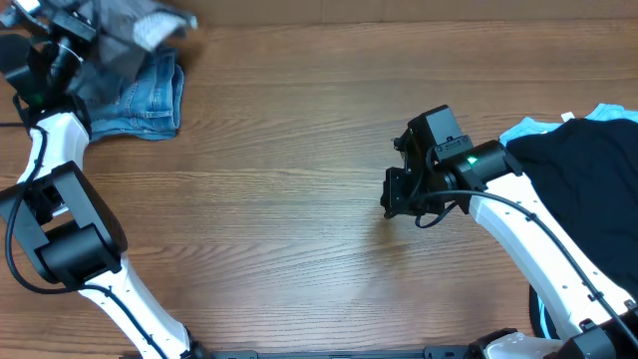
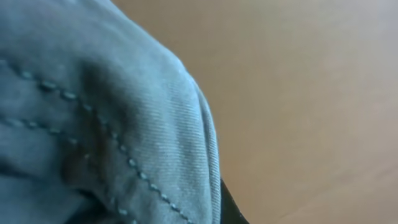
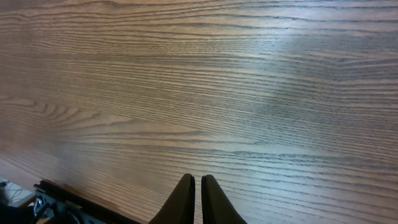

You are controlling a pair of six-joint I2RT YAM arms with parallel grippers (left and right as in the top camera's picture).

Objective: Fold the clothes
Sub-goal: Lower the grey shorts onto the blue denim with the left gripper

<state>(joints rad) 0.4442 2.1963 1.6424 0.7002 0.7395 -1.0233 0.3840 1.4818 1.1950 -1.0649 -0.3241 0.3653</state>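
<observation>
A grey garment [image 1: 128,32] hangs bunched at the far left corner, above folded blue denim [image 1: 150,95]. My left gripper [image 1: 62,42] is at that corner and is shut on the grey garment. The garment's stitched cloth [image 2: 106,124] fills the left half of the left wrist view, and only a sliver of a black finger [image 2: 231,210] shows. My right gripper [image 1: 394,191] is shut and empty, its fingertips [image 3: 198,183] together well above bare wood in the middle of the table. A black garment [image 1: 588,165] lies at the right edge over a light blue one [image 1: 525,130].
The wooden table [image 1: 279,199] spreads between the two arms. The right arm's white link [image 1: 538,249] runs back to the lower right. The table's front edge with cables [image 3: 56,199] shows in the right wrist view.
</observation>
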